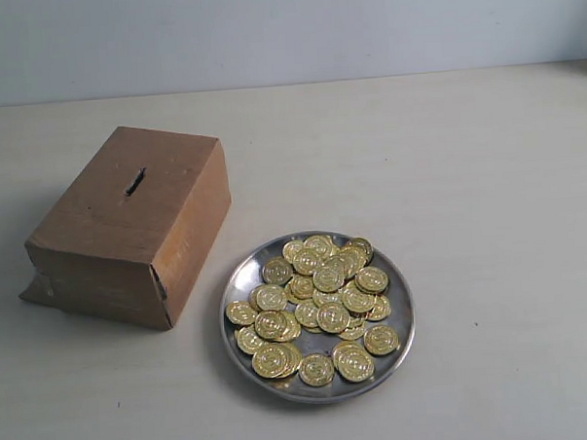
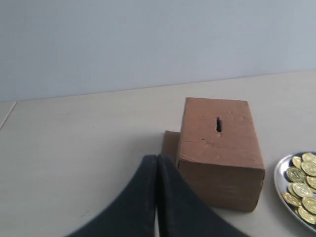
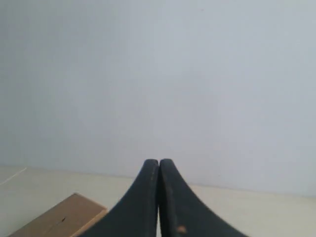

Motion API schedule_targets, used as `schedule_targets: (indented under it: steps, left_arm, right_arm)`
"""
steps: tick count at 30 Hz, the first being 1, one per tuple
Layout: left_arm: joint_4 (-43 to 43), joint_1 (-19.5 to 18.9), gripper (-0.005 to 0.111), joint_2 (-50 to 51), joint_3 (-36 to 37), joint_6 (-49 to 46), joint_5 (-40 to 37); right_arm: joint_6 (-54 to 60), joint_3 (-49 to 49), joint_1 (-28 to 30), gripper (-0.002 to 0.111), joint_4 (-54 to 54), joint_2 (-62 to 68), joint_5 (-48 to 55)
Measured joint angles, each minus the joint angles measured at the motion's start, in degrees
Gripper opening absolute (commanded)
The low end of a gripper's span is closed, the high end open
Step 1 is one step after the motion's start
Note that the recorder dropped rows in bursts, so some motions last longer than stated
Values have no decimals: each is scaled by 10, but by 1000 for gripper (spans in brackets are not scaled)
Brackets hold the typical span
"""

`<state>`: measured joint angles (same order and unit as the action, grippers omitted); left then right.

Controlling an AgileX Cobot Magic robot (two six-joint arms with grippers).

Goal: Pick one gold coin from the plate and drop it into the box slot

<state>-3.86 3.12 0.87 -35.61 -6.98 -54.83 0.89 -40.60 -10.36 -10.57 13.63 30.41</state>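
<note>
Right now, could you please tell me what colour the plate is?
The plate is shiny silver; exterior view shows it best.

Plain lab-style test bench: bare cream table, blank wall.

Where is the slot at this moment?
In the exterior view, the slot is cut in the top of the box, left of the plate.

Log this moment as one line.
left gripper shut, empty | right gripper shut, empty | coins piled on plate | box slot unobstructed
</note>
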Motion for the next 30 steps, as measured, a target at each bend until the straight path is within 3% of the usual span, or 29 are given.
schedule_targets:
  steps: [10, 15, 30]
  left_arm:
    - [1, -70, 0, -7, 0, 0, -1]
    - [1, -71, 0, -7, 0, 0, -1]
    - [1, -71, 0, -7, 0, 0, -6]
  right_arm:
    - [0, 0, 84, 0, 0, -89, 0]
    - [0, 0, 112, 0, 0, -129, 0]
    - [0, 0, 114, 0, 0, -135, -2]
